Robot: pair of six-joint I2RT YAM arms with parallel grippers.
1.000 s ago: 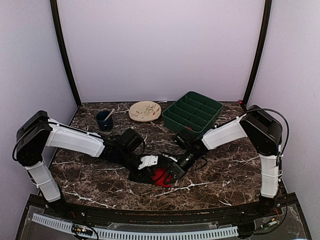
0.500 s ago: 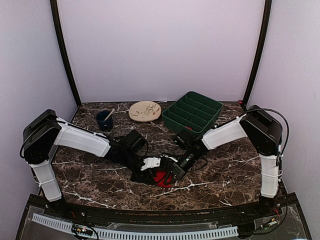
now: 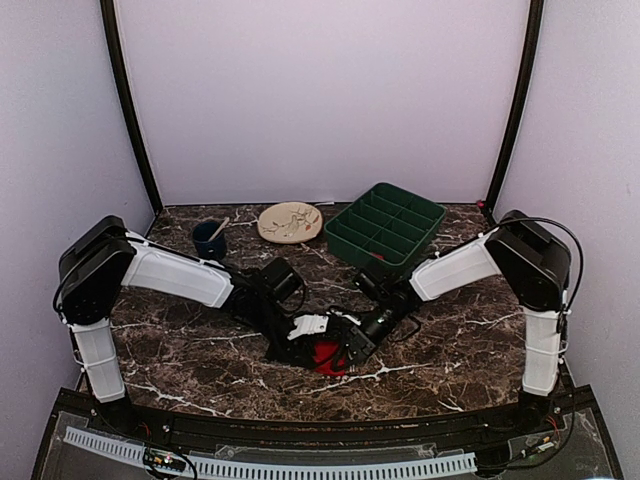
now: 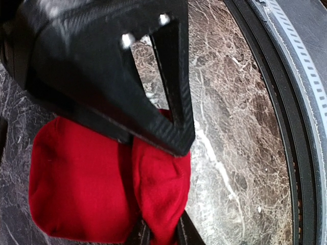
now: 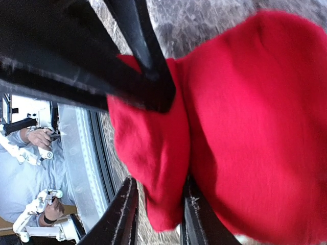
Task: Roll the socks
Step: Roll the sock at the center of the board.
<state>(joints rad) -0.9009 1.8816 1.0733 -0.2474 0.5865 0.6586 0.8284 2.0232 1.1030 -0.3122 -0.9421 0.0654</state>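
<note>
Overhead view of a dark marble counter. Two white robot arms reach inward and meet near its front edge over the socks, a small bright red bundle lying on the stone. The left pincer and the right pincer touch the bundle from opposite sides.

In both wrist views a thick fold of red fabric lies between two dark fingers. The left pincer appears nearly closed on the socks and the right one is opening around them, with only cloth in the gap. The bundle looks lumpy and partly rolled, with a flatter lobe beside the pinched fold.

To roll well, one pincer should probably anchor the fold against the counter. The other can then turn the loose lobe over it, with gentle tension so the soft fabric neither slips free nor springs open.
</note>
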